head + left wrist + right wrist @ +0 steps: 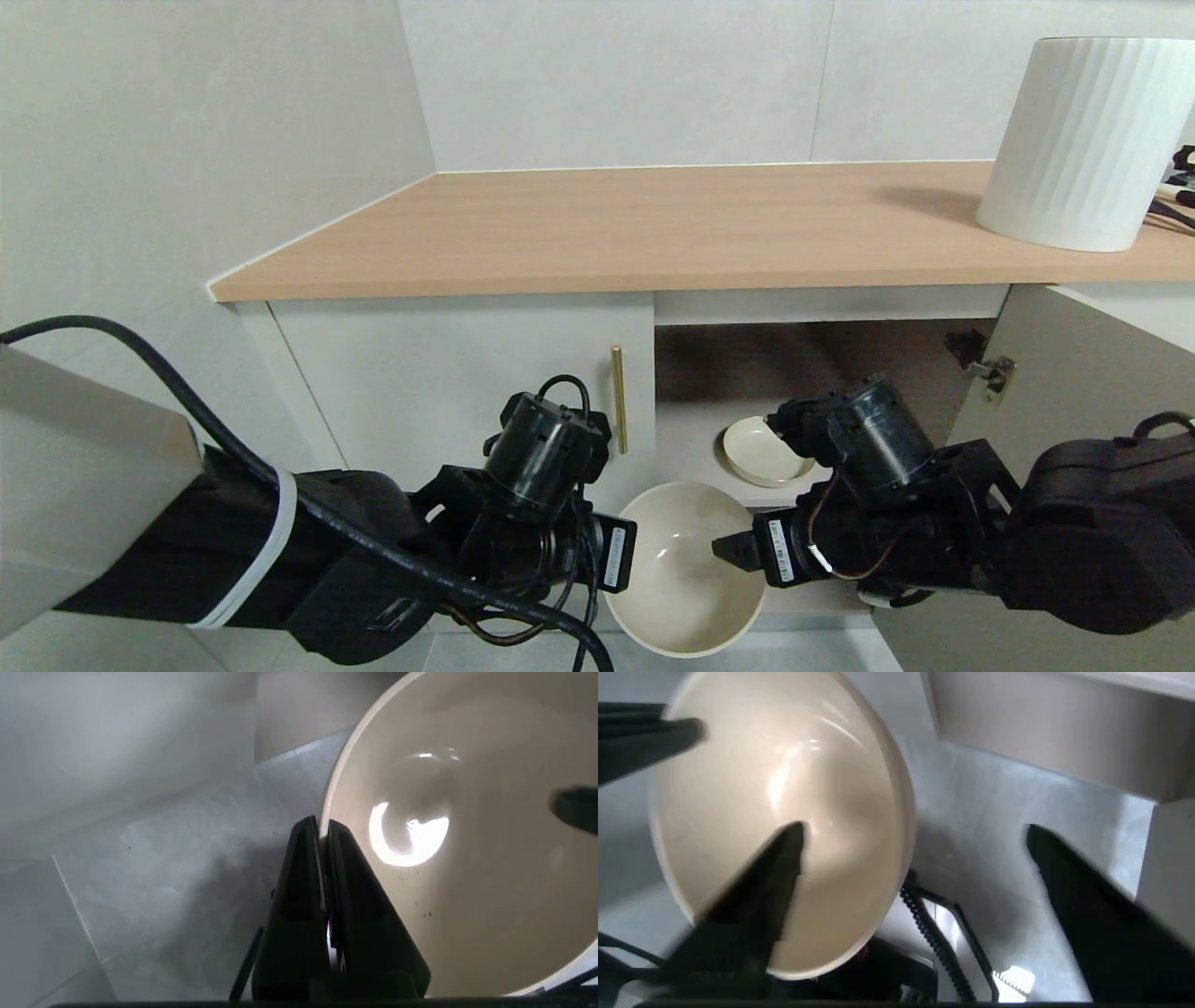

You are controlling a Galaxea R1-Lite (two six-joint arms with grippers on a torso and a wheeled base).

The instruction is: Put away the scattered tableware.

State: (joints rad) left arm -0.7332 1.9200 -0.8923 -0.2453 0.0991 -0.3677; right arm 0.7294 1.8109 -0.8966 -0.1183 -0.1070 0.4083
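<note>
Left claw [322, 833] is clamped tight on the rim of the bowl [681, 569], holding it mouth-up before the open cupboard [822, 364]. Right claw [738, 553] gapes wide, 1 finger inside the bowl (probably a handover). 1 small dish [758, 453] lies inside the cupboard.

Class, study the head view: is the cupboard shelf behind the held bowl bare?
No, a small dish lies on the cupboard shelf, just beyond the bowl.
</note>
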